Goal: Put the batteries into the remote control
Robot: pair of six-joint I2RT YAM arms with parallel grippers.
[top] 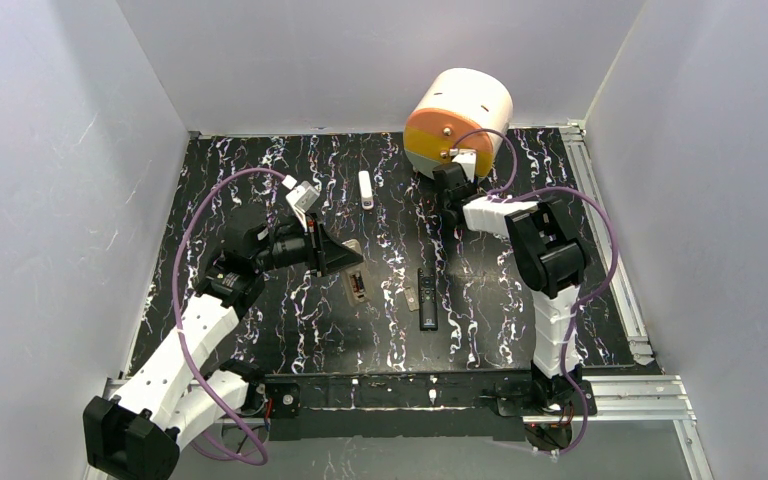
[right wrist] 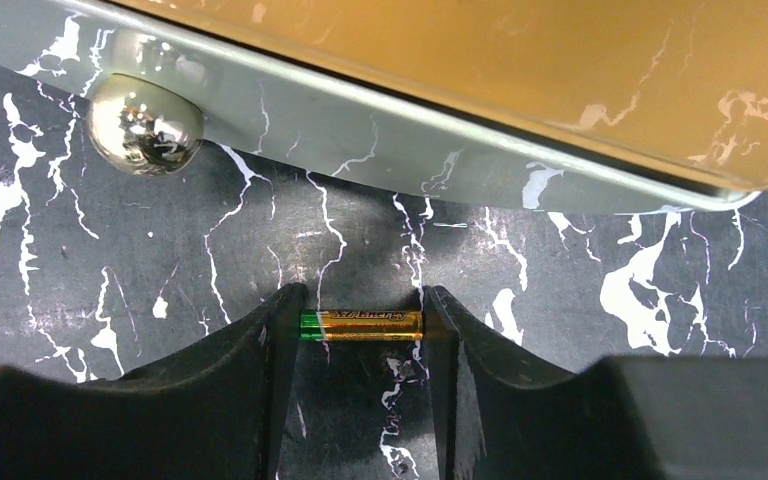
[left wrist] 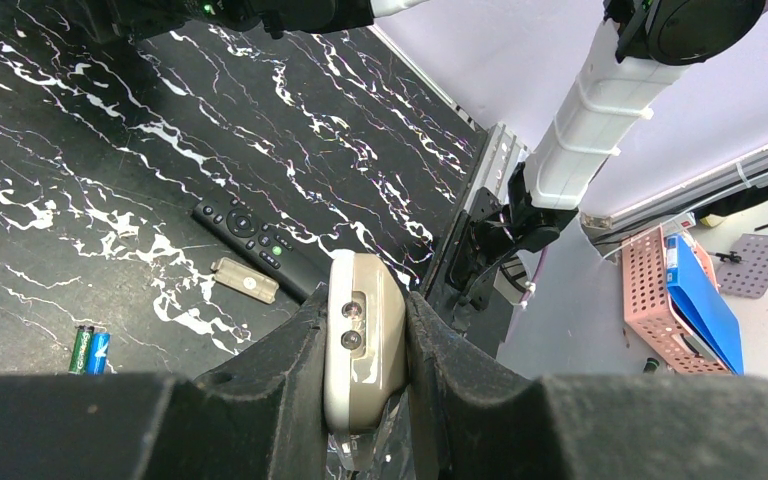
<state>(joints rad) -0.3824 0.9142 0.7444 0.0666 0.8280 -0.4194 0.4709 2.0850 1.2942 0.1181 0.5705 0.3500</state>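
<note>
My left gripper [top: 343, 262] [left wrist: 365, 335] is shut on the remote control [left wrist: 364, 350], gripping its two sides, with its greyish-tan back showing; from above it [top: 357, 284] sits left of centre. My right gripper [top: 450, 200] [right wrist: 360, 322] is shut on a gold battery with a green end [right wrist: 362, 325], pinched end to end just above the table, beside the orange tin. Two more batteries, one dark green [left wrist: 80, 350] and one blue [left wrist: 98, 353], lie side by side on the table in the left wrist view.
A round orange-and-white tin [top: 457, 125] [right wrist: 520, 70] lies at the back, its shiny knob [right wrist: 145, 125] near my right fingers. A slim black remote [top: 427, 297] [left wrist: 260, 240], a tan battery cover [top: 410, 298] [left wrist: 245, 280] and a narrow white stick [top: 365, 188] lie on the marbled table.
</note>
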